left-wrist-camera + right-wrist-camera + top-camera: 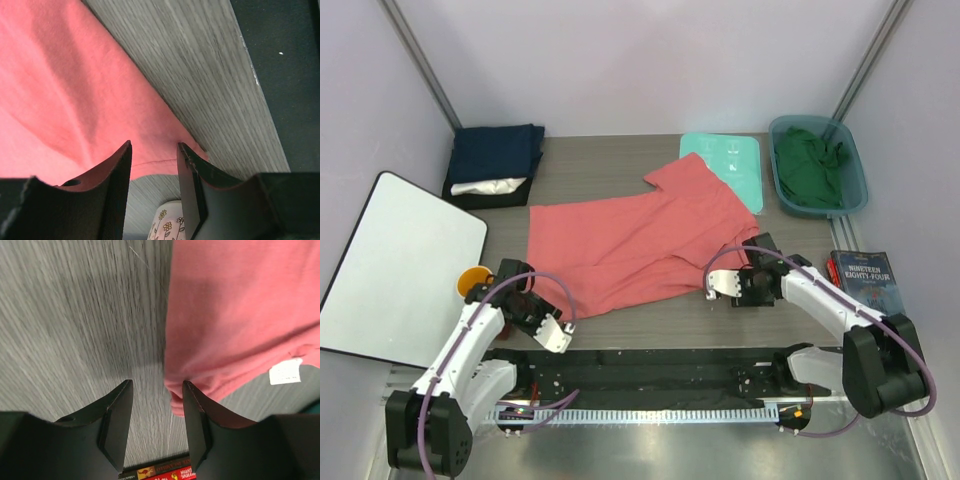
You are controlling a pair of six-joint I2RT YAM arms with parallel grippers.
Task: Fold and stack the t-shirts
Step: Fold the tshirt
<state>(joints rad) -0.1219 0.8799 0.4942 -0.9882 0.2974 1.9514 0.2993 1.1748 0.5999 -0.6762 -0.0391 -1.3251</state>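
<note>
Op A: Where is the coral-red t-shirt (pixel 640 245)?
Op B: Spread out mid-desk (pixel 595 165). My left end effector (pixel 154 145) stands partly apart over its near-left hem corner. The right end effector (pixel 157 382) is partly apart too, straddling its near-right edge. Cloth lies in both gaps, jaws not closed on it.

Coral-red t-shirt (pixel 640 245) flat on table (pixel 610 160)

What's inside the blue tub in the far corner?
A crumpled dark green shirt fills the blue tub. The tub's bottom, and anything lying beneath the cloth, is covered, so I cannot tell.
</note>
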